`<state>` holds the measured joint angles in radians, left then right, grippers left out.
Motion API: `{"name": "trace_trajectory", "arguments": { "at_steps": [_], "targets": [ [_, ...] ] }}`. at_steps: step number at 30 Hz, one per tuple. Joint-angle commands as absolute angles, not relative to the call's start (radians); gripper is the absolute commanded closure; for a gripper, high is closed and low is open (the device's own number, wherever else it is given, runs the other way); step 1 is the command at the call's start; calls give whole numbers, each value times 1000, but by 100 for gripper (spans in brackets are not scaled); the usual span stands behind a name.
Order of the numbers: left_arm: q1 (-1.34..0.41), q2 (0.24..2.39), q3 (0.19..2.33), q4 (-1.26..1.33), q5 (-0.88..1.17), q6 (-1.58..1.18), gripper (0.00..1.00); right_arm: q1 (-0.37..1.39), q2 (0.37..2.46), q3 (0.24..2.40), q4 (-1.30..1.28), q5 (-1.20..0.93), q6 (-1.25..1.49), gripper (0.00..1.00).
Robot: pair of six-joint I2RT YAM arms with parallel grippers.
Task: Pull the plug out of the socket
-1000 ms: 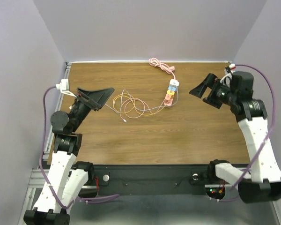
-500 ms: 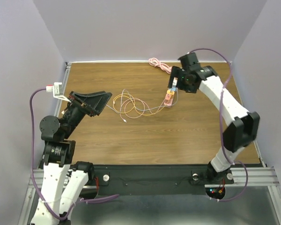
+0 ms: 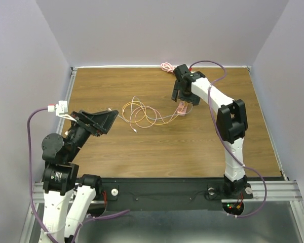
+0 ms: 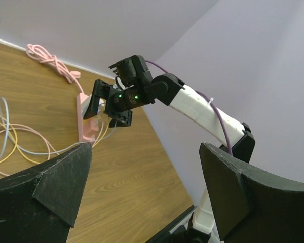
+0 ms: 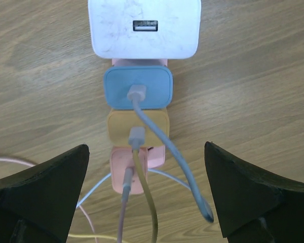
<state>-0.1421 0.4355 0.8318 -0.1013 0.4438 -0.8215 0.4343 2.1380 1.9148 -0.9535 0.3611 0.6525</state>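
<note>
The socket [image 3: 182, 107] is a pink strip lying on the wooden table right of centre, mostly covered by the plugs on it. The right wrist view looks straight down on a row of plugs: a white one [image 5: 144, 28], a blue one [image 5: 138, 93], a yellow one [image 5: 137, 129] and a small pink cube [image 5: 137, 169], the last three with cables. A sliver of the socket [image 5: 139, 63] shows between white and blue. My right gripper [image 5: 146, 167] [image 3: 181, 96] hangs open above the row, touching nothing. My left gripper [image 3: 99, 119] [image 4: 146, 152] is open and empty at the left, raised above the table.
Thin yellow, pink and blue cables [image 3: 142, 114] loop across the table's middle from the plugs. The socket's pink coiled cord [image 3: 167, 67] [image 4: 48, 58] lies at the back edge. Purple walls close in the back and both sides. The right arm [image 4: 192, 104] stretches across the left wrist view.
The right arm swung from the table's right side leftward to above the socket, jaws staying open. The left arm drew back slightly toward the near left.
</note>
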Motion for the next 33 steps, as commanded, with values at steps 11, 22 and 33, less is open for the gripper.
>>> {"name": "trace_trajectory", "arguments": {
  "at_steps": [11,22,33],
  "targets": [
    [-137,428,883,-158,448,-726,1,440,2272,1973,-945,356,647,2],
    [-138,400,890,-221,459,-689,1,440,2000,1626,-692,197,435,100],
    [-138,405,877,-216,439,-692,1,511,1708,1321,-683,-225,236,99]
  ]
}}
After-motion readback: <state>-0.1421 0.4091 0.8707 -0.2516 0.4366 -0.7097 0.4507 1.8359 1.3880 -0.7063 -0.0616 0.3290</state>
